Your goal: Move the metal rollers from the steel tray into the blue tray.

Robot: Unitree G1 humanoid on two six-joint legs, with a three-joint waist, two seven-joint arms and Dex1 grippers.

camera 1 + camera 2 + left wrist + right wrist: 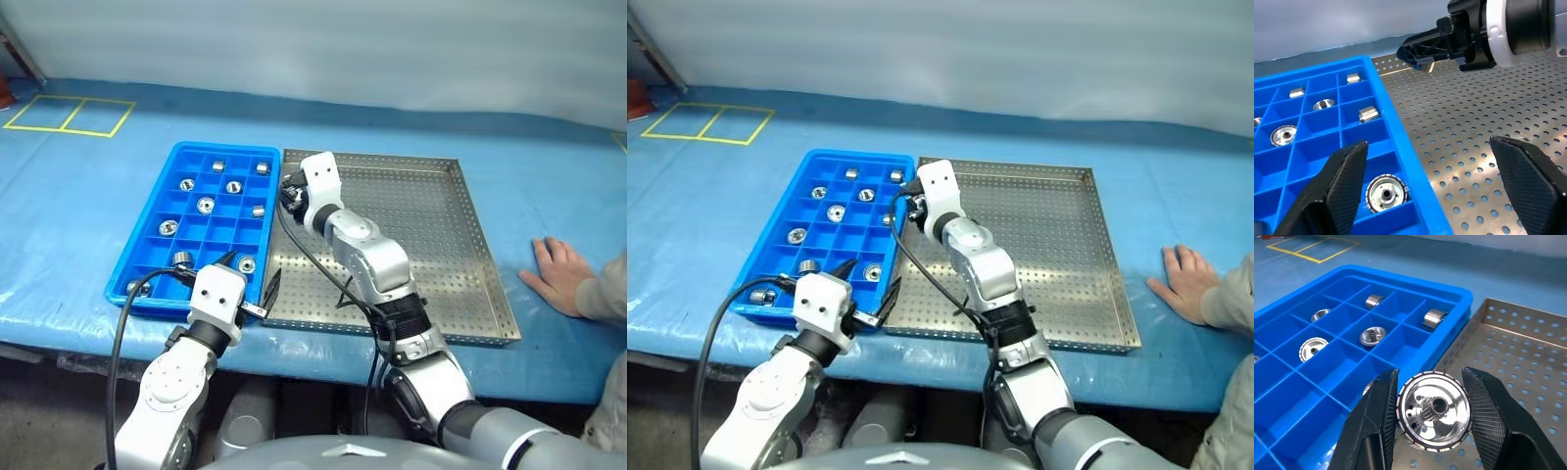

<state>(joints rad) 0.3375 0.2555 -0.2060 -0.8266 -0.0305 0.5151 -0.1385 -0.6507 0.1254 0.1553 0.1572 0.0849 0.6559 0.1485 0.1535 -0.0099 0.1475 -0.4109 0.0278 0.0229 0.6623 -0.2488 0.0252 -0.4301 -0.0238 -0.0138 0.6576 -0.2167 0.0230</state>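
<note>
The right tool (1432,406) clamps one metal roller (1433,410) between its fingers — steel tray (1528,362) beneath it, blue tray (1327,396) just beside, several rollers (1373,335) already in compartments. The left tool (1430,181) stands wide, holding nothing.

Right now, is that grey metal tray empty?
Apparently empty: the steel tray shows bare perforated floor. The right gripper holds one metal roller above its edge.

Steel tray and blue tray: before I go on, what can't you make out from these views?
- Steel tray: the right arm covers its left-centre floor in both eye views, so any metal rollers left there are hidden.
- Blue tray: the left gripper hides its near right corner.
- Roller clamped in the right gripper: which spot of the steel tray lies under it is unclear.
</note>
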